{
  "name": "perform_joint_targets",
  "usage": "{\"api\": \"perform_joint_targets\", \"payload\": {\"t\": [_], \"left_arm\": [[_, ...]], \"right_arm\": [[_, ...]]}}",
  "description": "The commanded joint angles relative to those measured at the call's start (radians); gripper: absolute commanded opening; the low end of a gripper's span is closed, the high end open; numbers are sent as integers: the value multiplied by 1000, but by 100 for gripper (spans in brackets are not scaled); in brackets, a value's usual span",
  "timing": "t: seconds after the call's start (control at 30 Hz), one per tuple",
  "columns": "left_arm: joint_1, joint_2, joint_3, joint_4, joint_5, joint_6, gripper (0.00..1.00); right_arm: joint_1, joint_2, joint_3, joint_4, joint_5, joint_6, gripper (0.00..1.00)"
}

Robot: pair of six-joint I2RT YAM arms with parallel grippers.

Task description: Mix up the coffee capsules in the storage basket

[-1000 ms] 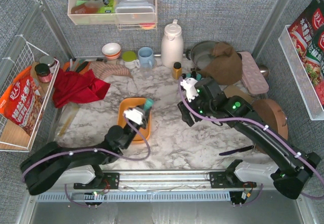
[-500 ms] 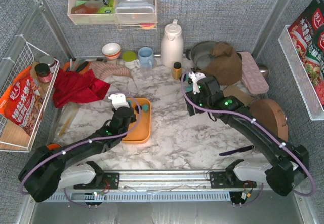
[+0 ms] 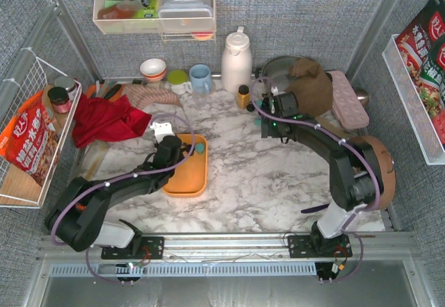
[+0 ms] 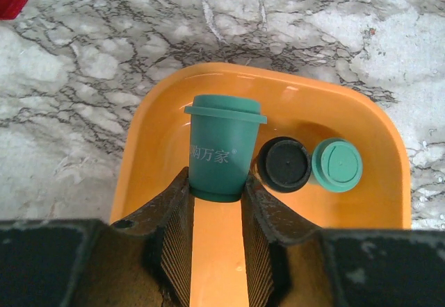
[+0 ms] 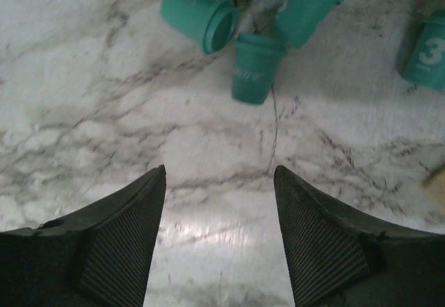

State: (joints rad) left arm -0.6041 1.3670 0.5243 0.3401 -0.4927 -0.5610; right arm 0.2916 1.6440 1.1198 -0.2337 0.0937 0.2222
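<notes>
Left gripper [image 4: 217, 183] clamped on narrow end of teal coffee capsule [image 4: 224, 147], held over far end of orange storage basket [image 4: 149, 147]. In basket just beside it: black capsule [image 4: 284, 163], then second teal capsule [image 4: 337, 164]. Right gripper [image 5: 219, 175] spread wide, empty, above marble tabletop [image 5: 208, 147]. Loose teal capsules [image 5: 254, 67] clustered just ahead of its fingertips.

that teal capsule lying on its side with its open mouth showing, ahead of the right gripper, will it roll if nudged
Probably. The tipped capsule lies sideways on smooth marble, so a nudge would likely roll it in a curve, given its taper. It looks hollow, so probably light and easy to skid.
</notes>
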Motion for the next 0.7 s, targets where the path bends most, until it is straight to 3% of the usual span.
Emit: {"api": "perform_joint_targets", "payload": {"t": [0.0, 0.3, 0.67], "left_arm": [[6, 44, 32, 22, 34, 18, 35], [18, 99, 63, 23, 27, 27, 53], [19, 48, 109, -29, 53, 36, 61]], "right_arm": [[-51, 117, 68, 17, -53, 41, 67], [-87, 275, 152, 36, -62, 62, 57], [-94, 355, 207, 26, -26, 77, 49]]}}
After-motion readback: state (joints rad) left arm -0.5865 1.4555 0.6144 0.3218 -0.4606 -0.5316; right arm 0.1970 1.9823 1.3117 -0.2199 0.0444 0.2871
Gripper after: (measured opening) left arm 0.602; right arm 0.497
